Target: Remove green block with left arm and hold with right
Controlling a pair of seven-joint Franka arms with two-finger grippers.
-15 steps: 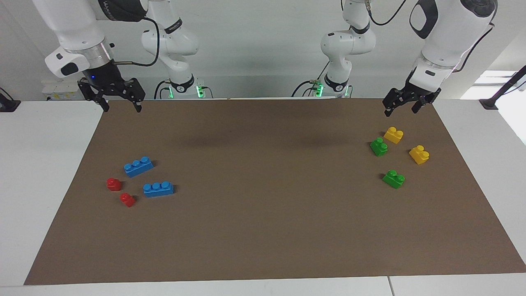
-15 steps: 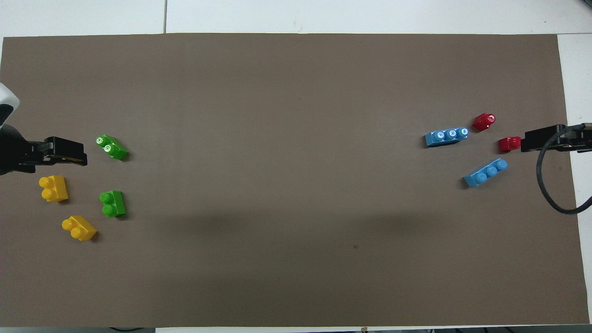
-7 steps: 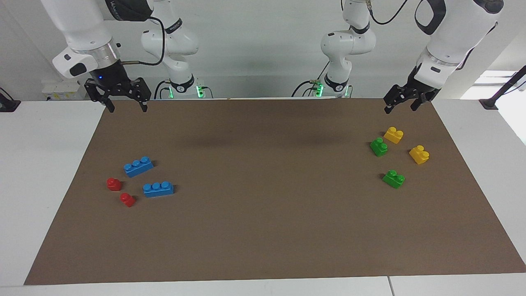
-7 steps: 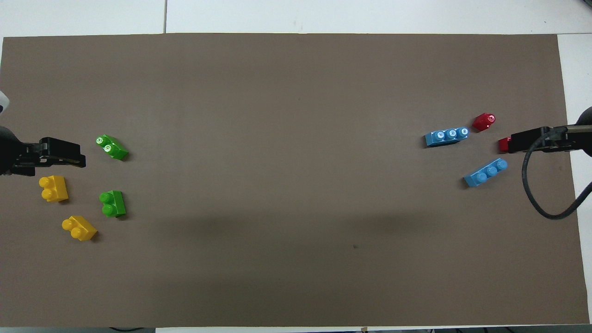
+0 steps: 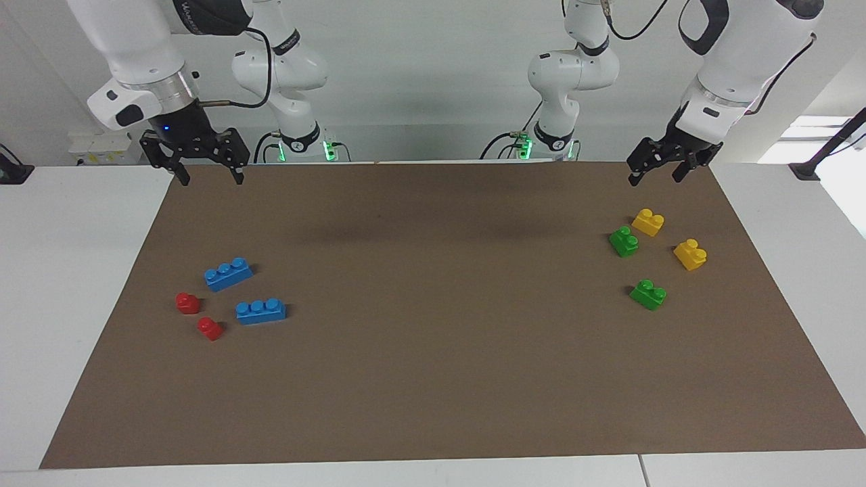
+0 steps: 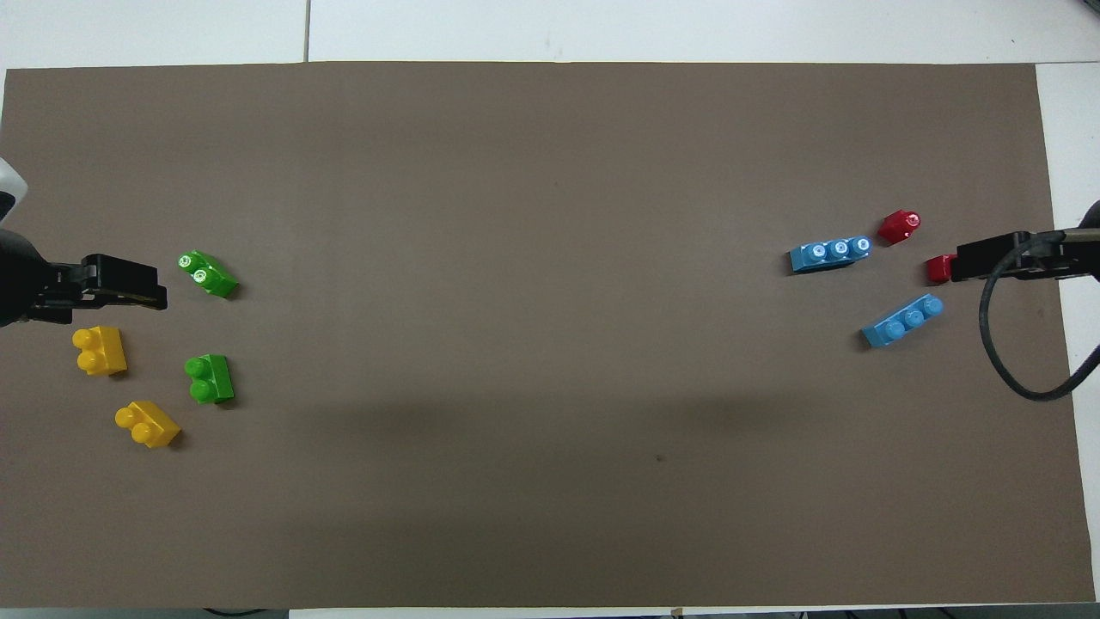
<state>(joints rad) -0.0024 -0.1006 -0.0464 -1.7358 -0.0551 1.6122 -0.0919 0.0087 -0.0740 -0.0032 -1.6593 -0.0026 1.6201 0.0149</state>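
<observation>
The bright green block point(image 5: 648, 295) point(image 6: 207, 273) lies on the brown mat point(image 5: 440, 338) at the left arm's end. It is the green brick farther from the robots. My left gripper point(image 5: 655, 178) point(image 6: 148, 289) is open and empty, raised in the air. In the overhead view it is over the mat beside the green block, apart from it. My right gripper point(image 5: 210, 180) point(image 6: 964, 262) is open and empty, raised at the right arm's end. In the overhead view it covers part of a red block point(image 6: 937, 270).
A darker green brick point(image 5: 624, 241) and two yellow bricks point(image 5: 647, 222) point(image 5: 690, 254) lie close to the green block. Two blue three-stud bricks point(image 5: 228, 274) point(image 5: 260, 311) and two red blocks point(image 5: 187, 302) point(image 5: 210, 329) lie at the right arm's end.
Both raised grippers have shifted slightly; the right one has moved a little toward the table's middle. No block has moved.
</observation>
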